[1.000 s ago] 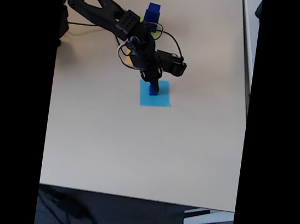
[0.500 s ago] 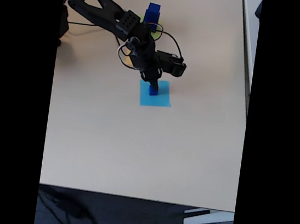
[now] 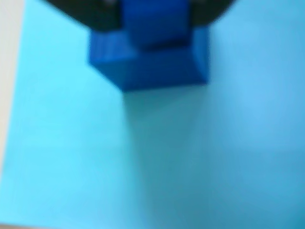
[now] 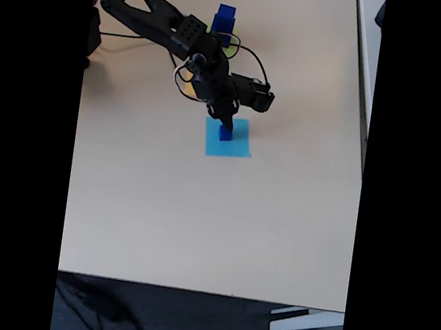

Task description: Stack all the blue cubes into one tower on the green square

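Right, pincer (image 4: 226,125) is down over the light blue paper square (image 4: 235,148), centre of the fixed view, gripping a small blue cube (image 4: 225,133) that rests on that paper. Wrist view: the cube (image 3: 152,64) is at top centre, directly under the camera, on the light blue sheet (image 3: 71,157), with a darker blue block shape overlapping its top edge and black pincer parts either side. Too blurred to say if that is a second cube or part of the same one. The pincer is clamped on the cube.

Key relation: the cube is in the pincer, no lateral offset. No real long axis; it looks square.

Destination is at upper centre of the fixed view: the green square (image 4: 232,49) is mostly hidden behind the arm, only a yellow-green sliver showing, with a stack of blue cubes (image 4: 224,20) standing on it. So the move, as I read it, is up the frame and slightly left from here.

Risk: the arm's own links and cable loop sit between the pincer and the stack.
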`<move>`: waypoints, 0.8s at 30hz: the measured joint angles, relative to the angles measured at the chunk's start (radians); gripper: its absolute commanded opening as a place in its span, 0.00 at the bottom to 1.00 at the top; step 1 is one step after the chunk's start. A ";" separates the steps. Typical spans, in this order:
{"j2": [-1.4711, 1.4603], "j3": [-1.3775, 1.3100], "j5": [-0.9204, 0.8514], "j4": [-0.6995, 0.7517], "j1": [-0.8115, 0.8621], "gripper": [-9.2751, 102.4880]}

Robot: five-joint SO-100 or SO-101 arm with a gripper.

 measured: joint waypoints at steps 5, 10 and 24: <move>0.025 -0.002 0.031 0.077 -0.034 0.10; 0.071 -0.020 0.112 0.187 -0.077 0.10; 0.187 0.267 0.459 0.153 -0.314 0.10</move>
